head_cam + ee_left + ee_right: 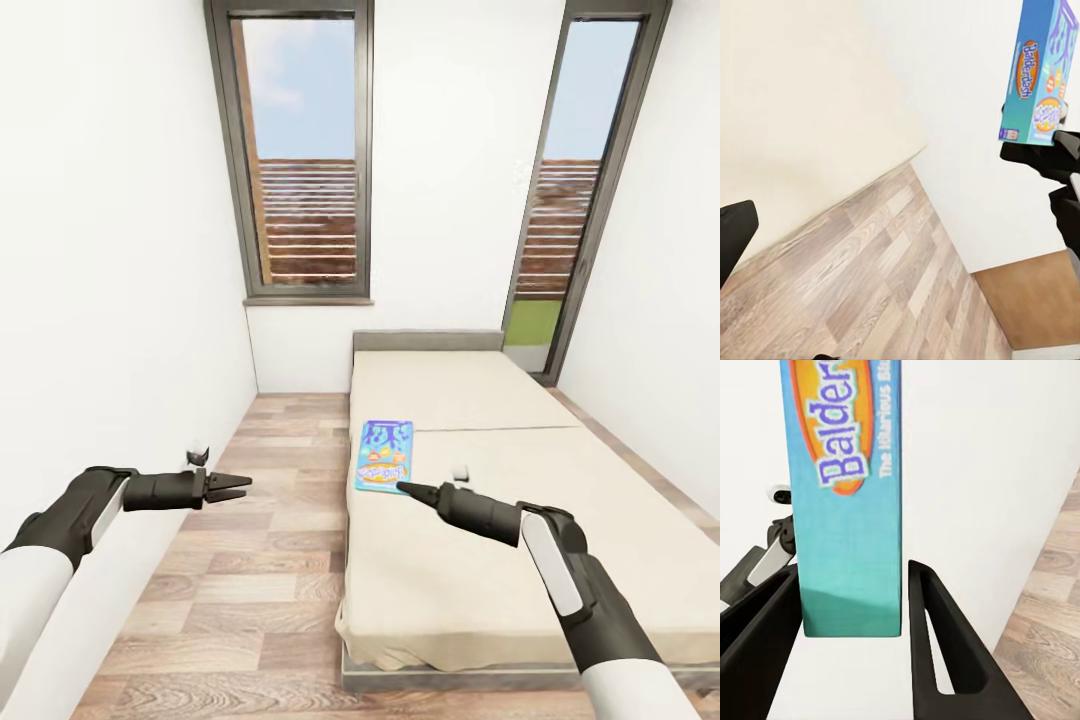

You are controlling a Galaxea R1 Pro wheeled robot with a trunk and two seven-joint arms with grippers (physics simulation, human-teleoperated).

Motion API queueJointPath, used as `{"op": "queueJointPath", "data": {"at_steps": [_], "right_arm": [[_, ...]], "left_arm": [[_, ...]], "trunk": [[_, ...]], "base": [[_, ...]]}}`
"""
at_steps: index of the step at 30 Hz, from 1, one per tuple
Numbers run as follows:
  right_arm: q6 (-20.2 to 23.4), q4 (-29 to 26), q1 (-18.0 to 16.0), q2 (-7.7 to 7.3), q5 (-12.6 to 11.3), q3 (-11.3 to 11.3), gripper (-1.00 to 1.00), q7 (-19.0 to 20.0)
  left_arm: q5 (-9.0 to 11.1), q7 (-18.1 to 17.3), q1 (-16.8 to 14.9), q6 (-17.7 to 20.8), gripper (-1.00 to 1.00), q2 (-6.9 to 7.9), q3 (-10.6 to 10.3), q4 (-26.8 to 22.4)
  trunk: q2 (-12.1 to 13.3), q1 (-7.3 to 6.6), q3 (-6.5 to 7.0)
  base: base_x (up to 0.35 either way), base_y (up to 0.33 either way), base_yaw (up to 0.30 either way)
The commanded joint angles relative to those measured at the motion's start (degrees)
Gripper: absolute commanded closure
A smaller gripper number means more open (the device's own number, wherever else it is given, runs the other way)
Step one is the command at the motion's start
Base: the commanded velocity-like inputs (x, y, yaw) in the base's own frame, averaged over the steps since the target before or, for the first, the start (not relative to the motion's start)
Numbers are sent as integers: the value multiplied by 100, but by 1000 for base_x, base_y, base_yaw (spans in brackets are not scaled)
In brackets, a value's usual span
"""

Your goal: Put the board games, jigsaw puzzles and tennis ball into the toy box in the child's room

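Right claw [404,488] holding blue board game [385,455] in the air; left claw [240,487] open.

The bed [500,520] stands lengthwise against the far wall, its headboard [428,341] under the wall between the two windows [305,160], and the plank floor [260,560] runs along its left side. A board game [385,456] is held in the air by the right gripper. The right gripper [403,488] is at the game's near end, over the bed; the left gripper [243,487] is left of the bed, above the floor.
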Motion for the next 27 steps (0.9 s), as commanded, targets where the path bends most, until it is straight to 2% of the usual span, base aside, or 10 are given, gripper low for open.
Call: {"op": "queueJointPath", "data": {"at_steps": [1,14,20,24,27], "right_arm": [[21,11,-4,0,22,-54,100,26],[17,81,-3,-1,42,-153,100,42],[19,386,-3,-10,39,-505,100,49],[22,539,-3,-20,19,-637,100,52],[23,571,-3,-130,-3,-681,100,52]], "left_arm": [[31,-5,-3,60,-100,7,-19,0],[27,5,-3,52,-100,-4,-26,0],[24,4,-3,47,-100,-2,-28,0],[22,6,-3,43,-100,-8,-28,0],[22,4,-3,43,-100,-2,-28,0]], "trunk": [[38,-23,12],[560,-308,245],[560,-308,245],[560,-308,245],[560,-308,245]], "base": [[0,0,0],[0,0,-1],[0,0,-260],[0,0,-284],[0,0,-286]]}}
